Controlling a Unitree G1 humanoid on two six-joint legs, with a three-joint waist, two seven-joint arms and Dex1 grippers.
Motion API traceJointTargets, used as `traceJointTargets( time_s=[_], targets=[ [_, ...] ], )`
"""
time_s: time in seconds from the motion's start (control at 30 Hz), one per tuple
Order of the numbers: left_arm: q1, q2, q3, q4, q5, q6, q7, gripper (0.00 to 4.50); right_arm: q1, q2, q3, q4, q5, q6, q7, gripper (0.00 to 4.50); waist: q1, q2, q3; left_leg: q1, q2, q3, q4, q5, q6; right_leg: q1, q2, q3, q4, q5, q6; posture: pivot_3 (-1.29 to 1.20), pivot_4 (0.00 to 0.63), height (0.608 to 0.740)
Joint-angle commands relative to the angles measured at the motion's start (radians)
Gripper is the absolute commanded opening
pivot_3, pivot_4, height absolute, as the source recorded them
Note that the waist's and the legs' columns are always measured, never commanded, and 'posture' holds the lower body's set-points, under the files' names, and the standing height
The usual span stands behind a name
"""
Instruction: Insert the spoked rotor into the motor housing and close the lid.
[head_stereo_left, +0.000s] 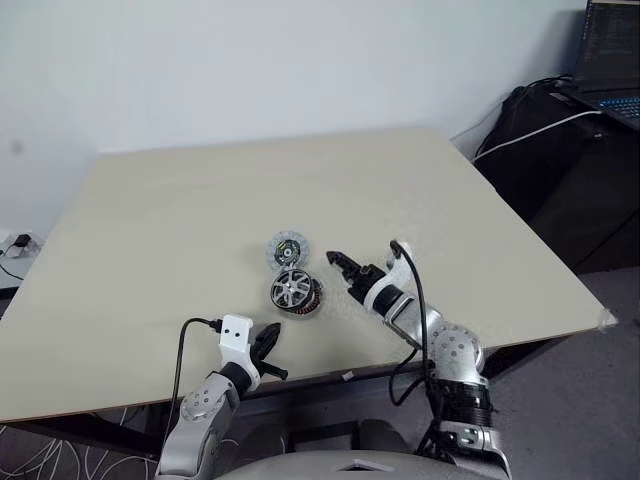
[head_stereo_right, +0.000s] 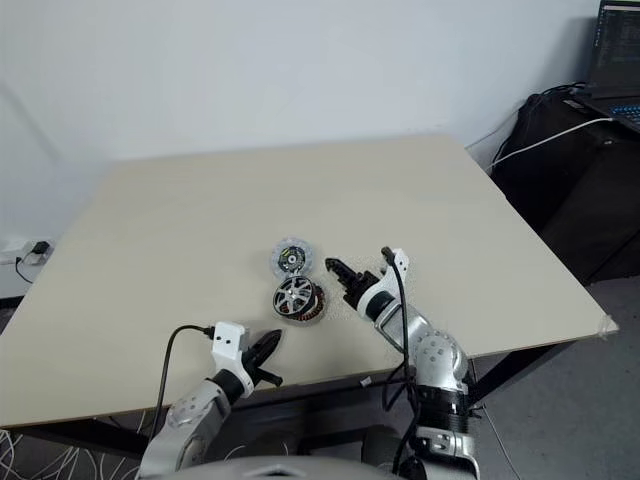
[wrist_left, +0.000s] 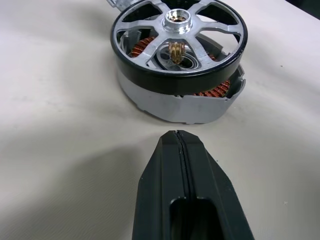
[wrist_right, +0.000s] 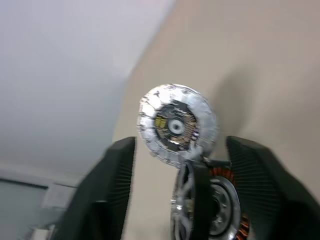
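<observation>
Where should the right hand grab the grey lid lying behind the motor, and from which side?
Probably across its outer rim, coming down from above. The lid lies flat on the table, green-and-black face up, so only the edge offers opposing surfaces. The right hand, open, is beside it; the spoked rotor crowds the near side.

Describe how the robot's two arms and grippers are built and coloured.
Both arms are silver-grey metal with round joint housings. The left gripper has two black fingers on a white block with two small dark dots; a black cable loops from that block. The right gripper has black jaws with ribbed inner faces on a white wrist piece, with a black cable running down its forearm.
</observation>
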Motion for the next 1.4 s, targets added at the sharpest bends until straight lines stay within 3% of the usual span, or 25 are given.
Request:
traceJointTargets(
  time_s=[0.03, 0.2, 0.23, 0.47, 0.8, 1.4],
  targets=[
    [-0.012, 0.003, 0.002, -0.010, -0.007, -0.024, -0.011, 0.00, -0.018, -0.001, 0.078, -0.070, -0.041, 0.005, 0.014, 1.77, -0.001, 0.000, 0.000, 0.000, 0.000, 0.000, 0.000, 0.000, 0.000, 0.000, 0.000, 0.000, 0.000, 0.000, 0.000, 0.00, 0.000, 0.740],
    [-0.016, 0.001, 0.003, -0.004, -0.007, -0.024, -0.016, 0.00, -0.086, 0.040, 0.152, -0.035, -0.074, 0.061, -0.019, 0.13, 0.000, -0.001, 0.000, 0.001, 0.000, 0.000, 0.000, 0.000, -0.001, 0.000, 0.000, 0.000, 0.001, 0.000, 0.000, 0.00, 0.000, 0.740],
    [-0.016, 0.000, 0.003, -0.003, -0.007, -0.025, -0.016, 0.00, -0.107, 0.059, 0.167, -0.016, -0.086, 0.073, -0.031, 0.03, 0.000, -0.001, 0.000, 0.001, 0.000, 0.000, 0.000, 0.000, -0.001, 0.000, 0.000, 0.000, 0.001, 0.000, 0.000, 0.00, 0.000, 0.740],
    [-0.008, -0.009, 0.003, -0.009, -0.007, -0.029, -0.008, 0.00, -0.235, 0.162, 0.239, 0.144, -0.194, 0.074, -0.133, 0.03, 0.001, -0.001, 0.000, 0.001, 0.000, 0.000, 0.000, 0.001, -0.001, -0.001, 0.000, 0.000, 0.002, 0.000, -0.001, 0.00, 0.000, 0.740],
    [-0.009, -0.016, 0.007, -0.001, -0.008, -0.035, -0.006, 0.00, -0.338, 0.242, 0.174, 0.306, -0.241, 0.115, -0.260, 0.03, -0.001, -0.003, -0.003, 0.001, -0.001, -0.001, 0.000, 0.001, -0.002, -0.002, 0.000, 0.000, 0.005, -0.001, -0.003, 0.00, 0.000, 0.740],
    [-0.017, -0.019, 0.008, -0.002, -0.010, -0.032, -0.006, 0.00, -0.323, 0.202, 0.190, 0.262, -0.243, 0.128, -0.203, 0.03, -0.012, -0.004, -0.002, 0.005, 0.000, -0.001, 0.000, 0.002, -0.003, 0.000, 0.000, 0.000, 0.011, -0.002, -0.004, 0.00, 0.000, 0.740]
  ],
)
